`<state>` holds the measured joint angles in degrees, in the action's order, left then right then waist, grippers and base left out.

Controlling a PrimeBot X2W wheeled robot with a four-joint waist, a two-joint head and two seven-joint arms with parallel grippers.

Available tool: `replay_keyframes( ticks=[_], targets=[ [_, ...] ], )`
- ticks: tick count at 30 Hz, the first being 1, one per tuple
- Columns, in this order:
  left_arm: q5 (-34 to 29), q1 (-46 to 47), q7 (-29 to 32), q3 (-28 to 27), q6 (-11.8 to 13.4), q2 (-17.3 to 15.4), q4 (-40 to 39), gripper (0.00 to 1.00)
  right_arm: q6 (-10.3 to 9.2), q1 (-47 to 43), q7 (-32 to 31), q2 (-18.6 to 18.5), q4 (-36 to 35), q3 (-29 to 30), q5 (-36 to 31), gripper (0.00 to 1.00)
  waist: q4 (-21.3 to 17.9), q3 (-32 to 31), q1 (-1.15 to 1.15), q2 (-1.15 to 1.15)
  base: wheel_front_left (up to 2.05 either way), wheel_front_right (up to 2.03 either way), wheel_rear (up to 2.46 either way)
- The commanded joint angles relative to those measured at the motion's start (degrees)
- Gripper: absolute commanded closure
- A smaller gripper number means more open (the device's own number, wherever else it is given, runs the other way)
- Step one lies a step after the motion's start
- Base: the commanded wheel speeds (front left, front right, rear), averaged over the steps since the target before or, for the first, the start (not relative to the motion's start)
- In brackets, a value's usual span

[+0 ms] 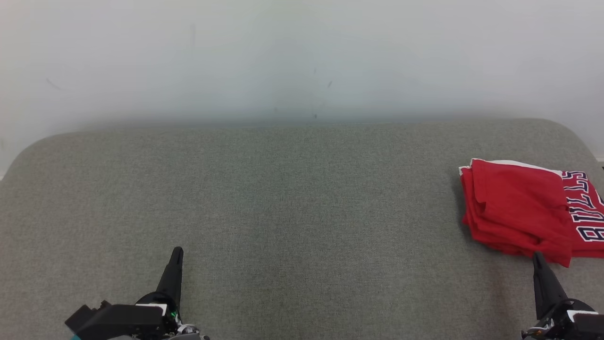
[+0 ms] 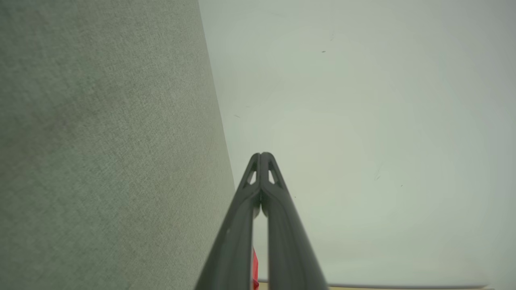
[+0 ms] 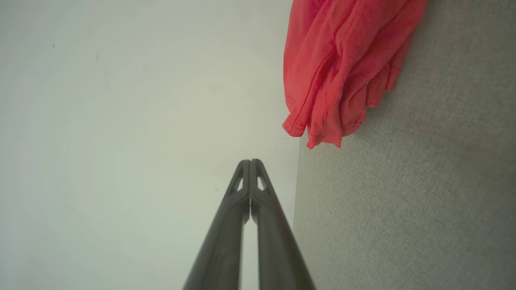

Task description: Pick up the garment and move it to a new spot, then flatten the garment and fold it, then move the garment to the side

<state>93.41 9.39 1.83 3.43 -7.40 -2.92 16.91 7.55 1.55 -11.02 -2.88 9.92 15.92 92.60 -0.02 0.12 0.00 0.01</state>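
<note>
A red garment (image 1: 524, 212) with white and dark lettering lies folded at the far right of the grey fabric surface (image 1: 283, 198). Its stacked red hems (image 3: 334, 76) hang into the upper middle of the right wrist view. My right gripper (image 1: 538, 257) is shut and empty, its tip just short of the garment's near edge; the right wrist view shows the two fingers pressed together at the tip (image 3: 250, 162). My left gripper (image 1: 177, 250) stands shut and empty at the lower left, far from the garment. In the left wrist view its tip (image 2: 262, 155) is closed too, and a sliver of red cloth (image 2: 254, 270) shows between the fingers lower down.
A pale wall (image 1: 302, 56) rises right behind the grey surface's rounded far edge. The wide grey stretch between the two grippers (image 1: 330, 264) holds nothing.
</note>
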Motion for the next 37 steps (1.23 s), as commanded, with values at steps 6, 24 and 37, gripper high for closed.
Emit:
replay_keyframes(
  ticks=[6, 24, 37],
  targets=[
    [0.52, 0.38, 0.10, 0.04, -0.16, 0.08, 0.04, 1.00, -0.12, 0.30, -0.03, 0.01, -0.20, 0.06, -0.03, 1.00, 0.00, 0.00, 0.00, -0.01, 0.00, 0.00, 0.00],
    [0.53, 0.38, 0.10, 0.04, -0.16, 0.08, 0.04, 1.00, -0.12, 0.29, -0.02, 0.01, -0.20, 0.05, -0.03, 1.00, 0.00, 0.00, 0.00, -0.01, 0.00, 0.00, 0.00],
    [0.53, 0.38, 0.09, 0.05, -0.16, 0.08, 0.03, 1.00, -0.12, 0.29, -0.02, 0.01, -0.20, 0.04, -0.04, 1.00, 0.00, 0.00, 0.00, -0.01, 0.00, 0.00, 0.00]
  ],
)
